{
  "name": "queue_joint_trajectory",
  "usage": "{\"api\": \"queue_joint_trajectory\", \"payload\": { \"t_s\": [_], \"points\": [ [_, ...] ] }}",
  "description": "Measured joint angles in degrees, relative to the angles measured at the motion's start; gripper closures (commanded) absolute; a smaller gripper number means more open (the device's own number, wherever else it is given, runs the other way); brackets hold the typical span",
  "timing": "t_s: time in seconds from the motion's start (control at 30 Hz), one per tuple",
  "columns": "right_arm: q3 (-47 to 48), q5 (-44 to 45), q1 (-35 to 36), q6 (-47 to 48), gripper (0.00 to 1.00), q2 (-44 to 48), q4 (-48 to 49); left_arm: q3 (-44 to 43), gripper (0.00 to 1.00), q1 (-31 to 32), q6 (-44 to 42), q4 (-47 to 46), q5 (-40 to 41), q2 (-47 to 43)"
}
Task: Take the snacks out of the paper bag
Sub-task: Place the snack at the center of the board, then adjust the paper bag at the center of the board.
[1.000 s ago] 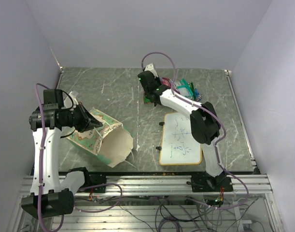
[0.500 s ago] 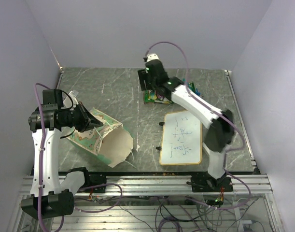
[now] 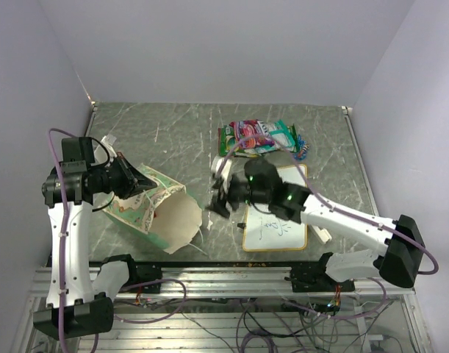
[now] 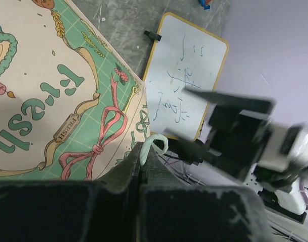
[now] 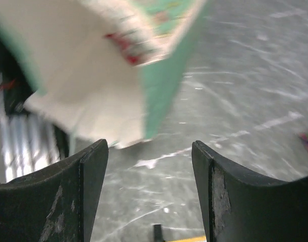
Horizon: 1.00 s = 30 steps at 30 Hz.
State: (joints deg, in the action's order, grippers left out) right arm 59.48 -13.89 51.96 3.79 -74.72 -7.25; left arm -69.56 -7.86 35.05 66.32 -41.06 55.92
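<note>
The paper bag (image 3: pixel 156 209) lies on its side at the left, its cream mouth (image 3: pixel 181 220) turned toward the right arm. My left gripper (image 3: pixel 136 181) is shut on the bag's thin white string handle (image 4: pixel 155 143) at the bag's mouth end. In the left wrist view the bag's green patterned panel (image 4: pixel 53 91) fills the left. My right gripper (image 3: pixel 218 198) stands open and empty just right of the bag's mouth; its wrist view shows the bag (image 5: pixel 93 60) above the open fingers (image 5: pixel 93 186). The snacks (image 3: pixel 257 137) lie in a pile on the table at the back.
A whiteboard (image 3: pixel 277 224) with writing lies at the front right, partly under the right arm. A small blue wrapped piece (image 3: pixel 303 151) sits beside the snack pile. A small white block (image 3: pixel 322 235) lies at the whiteboard's right edge. Walls close in the table.
The right arm swung from the snack pile at the back down to the bag's mouth, and its jaws opened, leaving a packet with the pile. The left arm and bag stayed put.
</note>
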Motion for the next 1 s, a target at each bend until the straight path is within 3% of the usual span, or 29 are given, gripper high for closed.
{"api": "queue_joint_trajectory", "payload": {
  "t_s": [0.17,0.37,0.6,1.0],
  "points": [
    [-9.5,-11.0,8.8,12.9,0.37,1.7,6.8,1.4,0.93,0.0,0.1,0.7,1.7,-4.3],
    [-11.0,-15.4,14.4,30.3,0.45,-3.3,14.5,2.4,0.93,0.0,0.1,3.9,4.0,-7.5],
    [-10.9,-11.5,18.0,42.6,0.52,-16.2,28.4,2.4,0.93,0.0,-1.2,10.6,7.6,-7.7],
    [-8.9,0.0,20.0,48.9,0.42,-35.9,49.9,2.4,0.93,0.0,-1.9,13.9,5.5,-8.7]
  ]
}}
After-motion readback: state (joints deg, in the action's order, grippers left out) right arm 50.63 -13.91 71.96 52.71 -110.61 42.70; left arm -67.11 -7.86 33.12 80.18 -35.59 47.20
